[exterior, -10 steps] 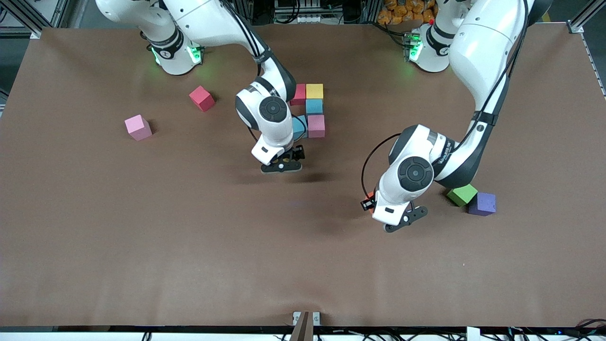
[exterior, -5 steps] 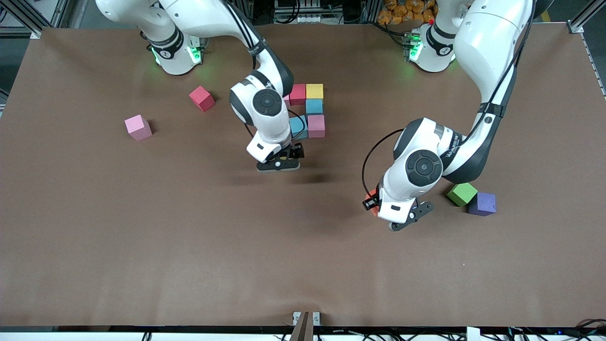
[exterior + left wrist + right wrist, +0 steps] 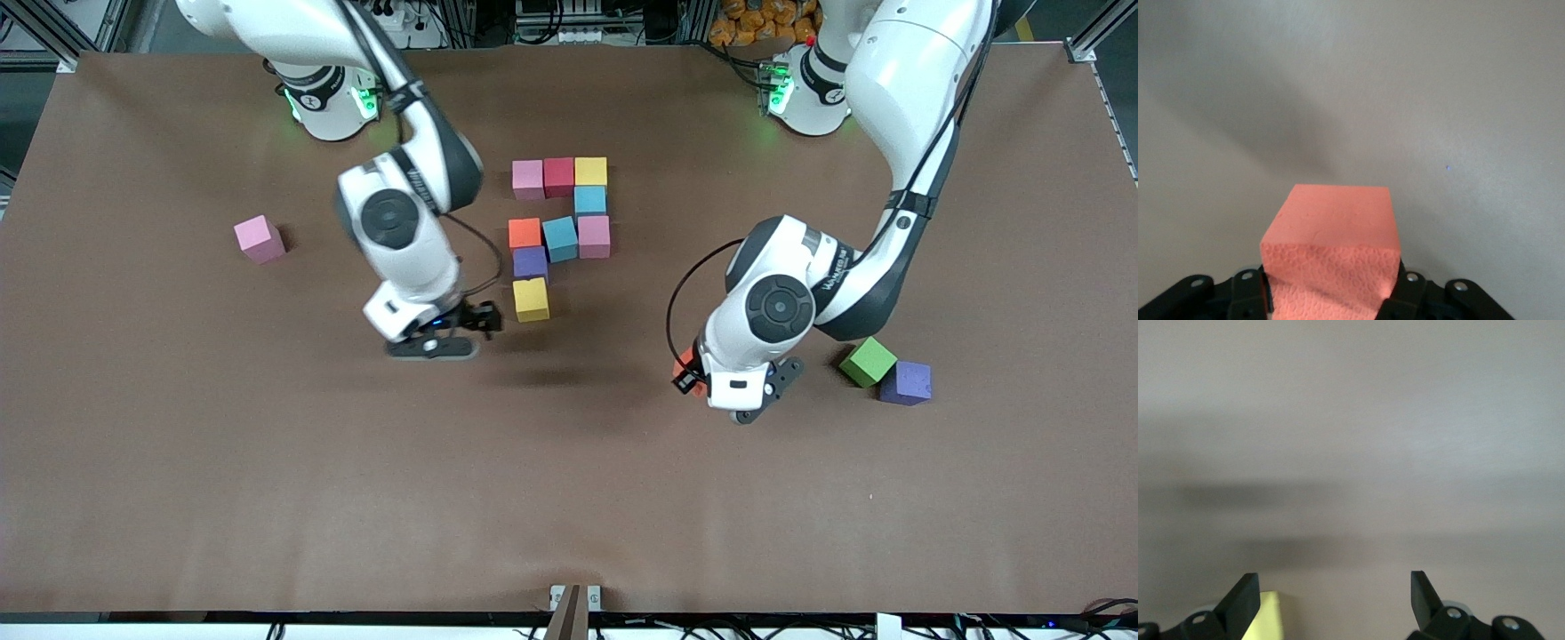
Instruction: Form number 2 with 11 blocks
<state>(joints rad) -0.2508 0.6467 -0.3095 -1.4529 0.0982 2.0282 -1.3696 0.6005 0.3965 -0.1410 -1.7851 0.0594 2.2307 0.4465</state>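
Several blocks lie together mid-table as the number 2's shape. The farthest row is pink (image 3: 527,179), crimson (image 3: 558,176) and yellow (image 3: 590,171). A light blue block (image 3: 589,200) comes below them, then a row of orange (image 3: 524,233), blue (image 3: 560,238) and pink (image 3: 594,236). Purple (image 3: 530,262) and yellow (image 3: 532,299) blocks lie nearest the camera. My left gripper (image 3: 693,373) (image 3: 1331,300) is shut on an orange block (image 3: 684,363) (image 3: 1331,247) above bare table. My right gripper (image 3: 436,342) (image 3: 1333,603) hangs open and empty beside the near yellow block (image 3: 1265,617).
A loose pink block (image 3: 259,239) lies toward the right arm's end. A green block (image 3: 868,361) and a purple block (image 3: 905,382) touch each other toward the left arm's end, close by the left arm's elbow. The brown table (image 3: 569,498) is bare nearer the camera.
The right arm swung off the block group toward its own end, uncovering the orange, purple and near yellow blocks. The left gripper rose and shifted slightly toward the group with the orange block.
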